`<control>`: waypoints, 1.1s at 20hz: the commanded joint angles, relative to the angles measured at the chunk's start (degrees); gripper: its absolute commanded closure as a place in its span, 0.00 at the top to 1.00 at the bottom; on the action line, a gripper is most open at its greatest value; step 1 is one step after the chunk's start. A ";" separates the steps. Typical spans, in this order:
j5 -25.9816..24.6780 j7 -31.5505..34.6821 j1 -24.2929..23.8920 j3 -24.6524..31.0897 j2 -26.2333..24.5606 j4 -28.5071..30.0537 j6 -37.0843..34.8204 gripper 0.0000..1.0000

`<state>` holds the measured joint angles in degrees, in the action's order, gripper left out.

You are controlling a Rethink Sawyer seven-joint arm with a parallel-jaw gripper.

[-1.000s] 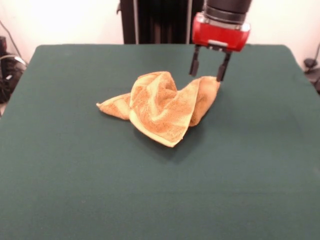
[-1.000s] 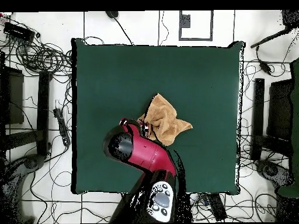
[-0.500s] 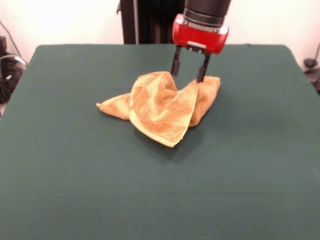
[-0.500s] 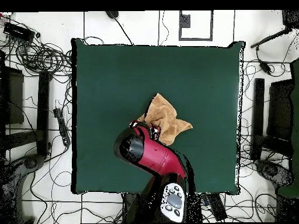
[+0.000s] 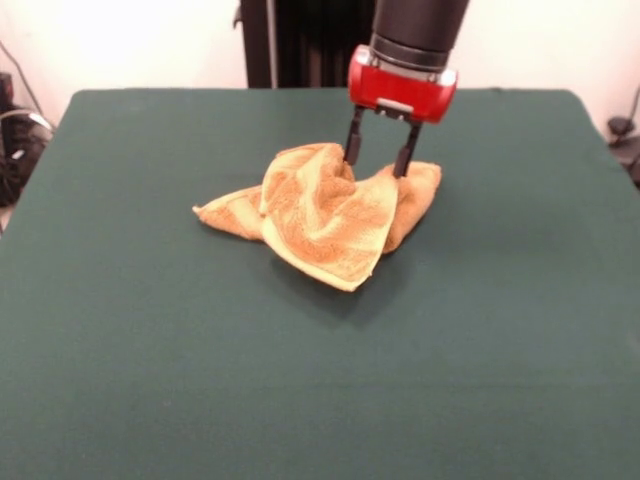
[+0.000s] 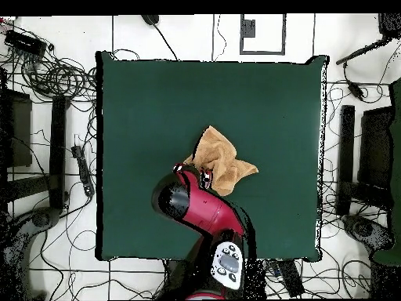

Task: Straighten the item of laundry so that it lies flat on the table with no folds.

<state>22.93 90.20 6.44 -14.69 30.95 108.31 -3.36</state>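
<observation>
Hand: the hand (image 5: 378,165) stands with its two fingers apart, tips down at the far ridge of the heap, straddling a raised fold but not clamped on it.
Change: a second ago it hung beside the cloth's corner; it has since slid inward over the heap and dropped until the tips meet the terry.
Meaning: likely the approach is over and a pinch of that fold comes next; no flattening is done yet.
Towel: the towel (image 5: 325,215) lies crumpled near the middle, one corner lapped forward, another trailing aside.
Worktop: the worktop (image 5: 150,350) spreads green all round it.
</observation>
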 commanded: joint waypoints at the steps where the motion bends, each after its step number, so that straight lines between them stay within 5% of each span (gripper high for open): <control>1: 2.20 15.27 2.16 6.54 -4.00 0.57 1.51 1.00; 22: 3.02 16.63 2.38 8.23 -3.37 0.97 2.79 1.00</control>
<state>22.94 90.20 6.96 -14.20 31.17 108.64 -3.23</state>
